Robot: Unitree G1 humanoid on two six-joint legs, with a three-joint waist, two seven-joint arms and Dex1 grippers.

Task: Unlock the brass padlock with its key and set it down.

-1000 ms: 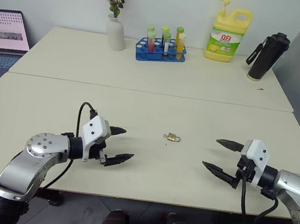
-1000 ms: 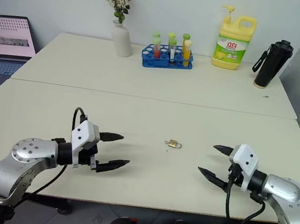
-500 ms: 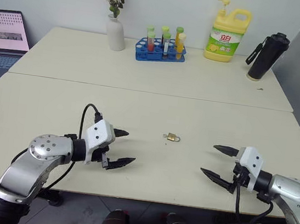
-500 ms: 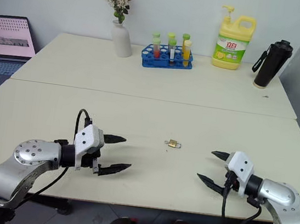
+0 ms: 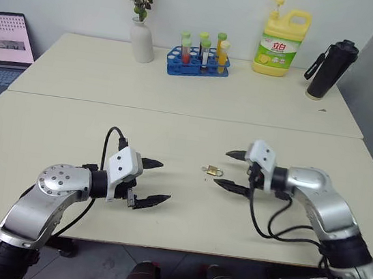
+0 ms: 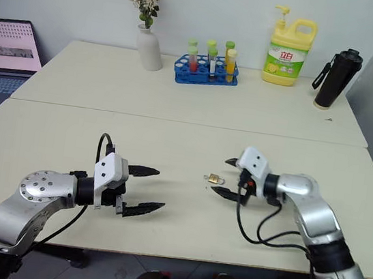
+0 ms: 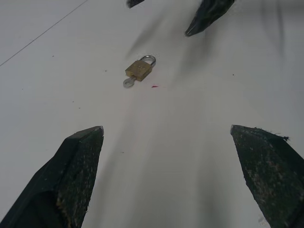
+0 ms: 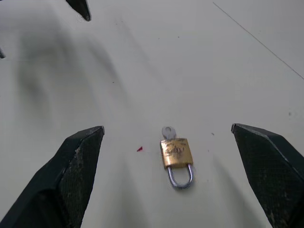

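step: reach for brass padlock (image 8: pixel 176 153) | lock: flat on table (image 5: pixel 173 138), key (image 8: pixel 167 131) at its base, between my claws | right gripper (image 5: pixel 232 169): wide open beside it, empty | left gripper (image 5: pixel 153 182): open, well apart | tip: lower slowly, pinch the body, leave key free

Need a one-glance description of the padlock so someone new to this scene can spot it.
On the near cream table, look between the two black-fingered hands, just off the right hand. The brass padlock lies flat there, very small, with a silvery shackle and the key at its base. It is the sole gold object on that table; everything else stands far back.
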